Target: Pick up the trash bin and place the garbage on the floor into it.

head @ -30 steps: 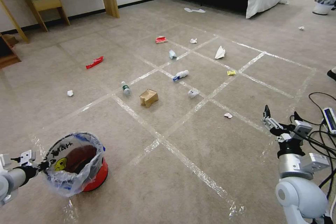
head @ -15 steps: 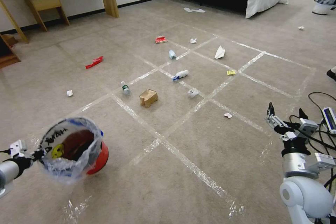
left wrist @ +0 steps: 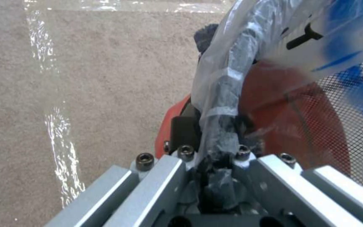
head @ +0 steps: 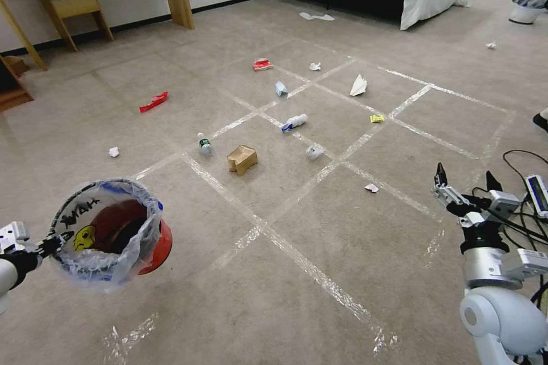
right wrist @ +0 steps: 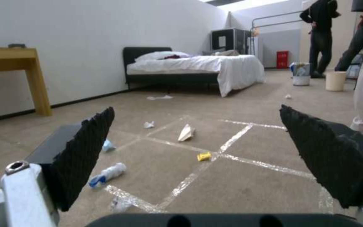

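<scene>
Change: over the last second your trash bin (head: 108,234) has come up and swung toward the robot's left; where it sat flat on the floor (head: 297,308), it now hangs tilted, mouth toward the camera.
Meaning: you can judge the pick-up as good as done; none of the garbage is collected yet.
Left gripper: your left gripper (head: 54,239) is pinched on the bin's rim and bunched liner; the left wrist view shows plastic and rim wedged between the jaws (left wrist: 219,142).
Bin versus gripper: the bin hangs from that one rim point on its left side, red body below, yellow face just past the grip.
Right gripper: your right gripper (head: 465,185) is spread wide and holds nothing, raised well to the right of the bin.
Garbage: a white paper wad lies nearest, beyond the bin, then the crumpled brown bag (head: 242,158) and a small bottle (head: 205,144); a second bottle (head: 294,122), a yellow packet (head: 377,118) and another white paper wad (head: 359,85) lie farther out, well apart from it.
Risk: with a single edge grip, watch for the bin swinging.
</scene>
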`<state>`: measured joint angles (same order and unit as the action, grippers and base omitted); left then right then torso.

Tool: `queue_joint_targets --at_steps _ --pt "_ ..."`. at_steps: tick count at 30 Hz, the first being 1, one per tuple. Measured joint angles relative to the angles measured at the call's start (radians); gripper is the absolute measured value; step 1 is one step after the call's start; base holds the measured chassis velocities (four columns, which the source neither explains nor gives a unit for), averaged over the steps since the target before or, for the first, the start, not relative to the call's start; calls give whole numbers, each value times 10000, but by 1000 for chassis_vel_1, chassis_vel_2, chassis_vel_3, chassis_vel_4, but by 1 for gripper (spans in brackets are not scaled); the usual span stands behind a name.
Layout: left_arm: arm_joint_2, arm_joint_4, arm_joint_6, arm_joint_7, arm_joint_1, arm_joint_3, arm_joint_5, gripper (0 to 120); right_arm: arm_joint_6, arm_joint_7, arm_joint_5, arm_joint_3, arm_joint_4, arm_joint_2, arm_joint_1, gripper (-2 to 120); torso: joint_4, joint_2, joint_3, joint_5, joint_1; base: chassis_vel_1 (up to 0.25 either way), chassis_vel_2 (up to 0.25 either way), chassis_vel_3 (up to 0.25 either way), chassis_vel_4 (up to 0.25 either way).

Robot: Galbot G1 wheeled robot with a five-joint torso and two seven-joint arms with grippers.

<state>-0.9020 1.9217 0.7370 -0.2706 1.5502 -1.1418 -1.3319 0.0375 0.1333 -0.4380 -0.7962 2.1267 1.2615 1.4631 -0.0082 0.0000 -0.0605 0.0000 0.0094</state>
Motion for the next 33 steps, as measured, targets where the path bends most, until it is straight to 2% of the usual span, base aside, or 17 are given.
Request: queue_joint_targets --at_steps 7,18,31,33 --pt "-2 34 -2 -50 -22 17 -55 0 -7 -11 -17 -7 46 -36 27 100 0 0 1 -1 -1 -59 50 59 -50" --pt "34 5 -16 -79 -100 95 -96 0 -53 -27 -42 48 56 -46 -32 100 0 0 -1 -1 0 -172 156 158 -170" --pt "152 -364 -19 -98 -257 115 -107 0 -78 -30 -34 79 40 -12 -41 100 0 0 -1 -2 -1 -128 116 137 -126" --pt "179 -581 -19 -99 -344 117 -90 0 -91 -29 -36 77 52 -12 -41 100 -1 0 -1 -1 0 -115 122 126 -127"
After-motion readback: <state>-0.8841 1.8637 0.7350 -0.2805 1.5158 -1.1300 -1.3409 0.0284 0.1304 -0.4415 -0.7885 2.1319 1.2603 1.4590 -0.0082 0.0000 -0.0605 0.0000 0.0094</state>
